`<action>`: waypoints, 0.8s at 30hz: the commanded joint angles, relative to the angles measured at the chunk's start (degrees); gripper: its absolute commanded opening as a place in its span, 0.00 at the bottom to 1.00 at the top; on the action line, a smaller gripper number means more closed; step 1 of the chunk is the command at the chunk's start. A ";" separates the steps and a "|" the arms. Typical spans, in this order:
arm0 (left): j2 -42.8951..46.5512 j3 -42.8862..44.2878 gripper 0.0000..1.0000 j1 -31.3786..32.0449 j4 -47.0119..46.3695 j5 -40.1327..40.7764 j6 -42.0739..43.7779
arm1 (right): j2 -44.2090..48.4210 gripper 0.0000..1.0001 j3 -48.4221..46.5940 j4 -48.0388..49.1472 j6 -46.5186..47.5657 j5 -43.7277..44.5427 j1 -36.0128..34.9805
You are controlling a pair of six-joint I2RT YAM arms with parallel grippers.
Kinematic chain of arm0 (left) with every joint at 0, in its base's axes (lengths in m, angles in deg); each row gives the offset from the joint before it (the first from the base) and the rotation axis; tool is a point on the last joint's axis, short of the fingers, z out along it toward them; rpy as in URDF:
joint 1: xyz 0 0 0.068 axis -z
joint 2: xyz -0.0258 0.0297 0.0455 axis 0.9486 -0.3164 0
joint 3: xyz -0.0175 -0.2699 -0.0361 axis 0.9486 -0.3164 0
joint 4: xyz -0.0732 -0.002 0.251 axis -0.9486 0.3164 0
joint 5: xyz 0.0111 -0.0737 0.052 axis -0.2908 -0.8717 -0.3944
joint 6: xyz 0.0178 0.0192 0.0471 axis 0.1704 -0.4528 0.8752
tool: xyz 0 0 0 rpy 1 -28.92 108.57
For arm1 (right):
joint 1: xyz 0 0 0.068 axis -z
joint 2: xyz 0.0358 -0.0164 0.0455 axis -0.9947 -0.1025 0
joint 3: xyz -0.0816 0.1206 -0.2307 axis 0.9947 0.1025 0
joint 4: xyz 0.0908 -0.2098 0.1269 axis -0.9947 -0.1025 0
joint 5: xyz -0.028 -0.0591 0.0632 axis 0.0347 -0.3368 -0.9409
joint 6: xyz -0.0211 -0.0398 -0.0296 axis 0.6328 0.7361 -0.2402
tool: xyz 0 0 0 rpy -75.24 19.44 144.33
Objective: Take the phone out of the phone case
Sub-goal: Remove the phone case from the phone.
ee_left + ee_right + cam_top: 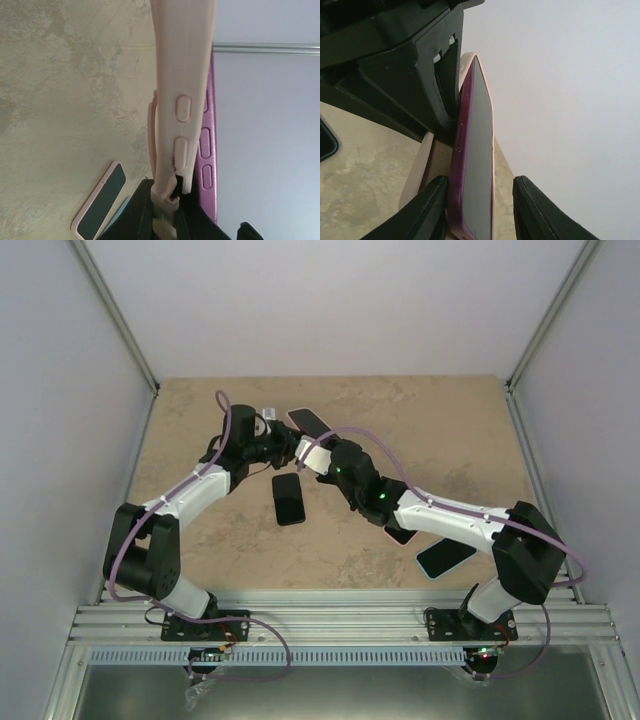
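A pale pink phone case (317,453) is held above the middle of the table between my two grippers. In the left wrist view the case (182,60) stands edge-on with the purple phone (207,145) partly lifted out behind it. My left gripper (165,202) is shut on the case's lower edge; it also shows in the top view (292,452). In the right wrist view the purple phone (477,165) stands between the fingers of my right gripper (480,185). The left finger (427,210) touches the phone's side and the right finger (540,215) is apart from it. A flap of the case (417,165) shows beside it.
A black phone (289,498) lies flat on the table just in front of the grippers. A pink-cased phone (308,421) lies under the right arm and shows in the left wrist view (100,200). One more phone lies under the right arm. Walls enclose the table.
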 commanded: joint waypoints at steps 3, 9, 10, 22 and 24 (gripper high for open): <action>0.98 -0.43 0.00 -0.13 -4.83 -5.34 -0.48 | -1.13 0.25 0.73 3.26 3.92 7.95 1.55; 1.78 -0.72 0.00 -0.13 -2.59 -2.86 2.76 | 0.64 0.01 -5.46 -8.31 -4.31 3.92 1.54; 1.91 -0.85 0.00 -0.13 -2.23 -2.35 3.38 | 0.96 0.01 -5.93 -9.03 -4.85 3.41 1.57; 0.61 -0.19 0.00 -0.13 3.40 3.04 7.52 | 3.62 0.00 -7.43 -12.18 -7.88 1.73 1.74; 0.37 -0.05 0.00 -0.13 4.15 4.12 7.97 | 4.12 0.01 -7.98 -13.00 -9.11 1.01 2.31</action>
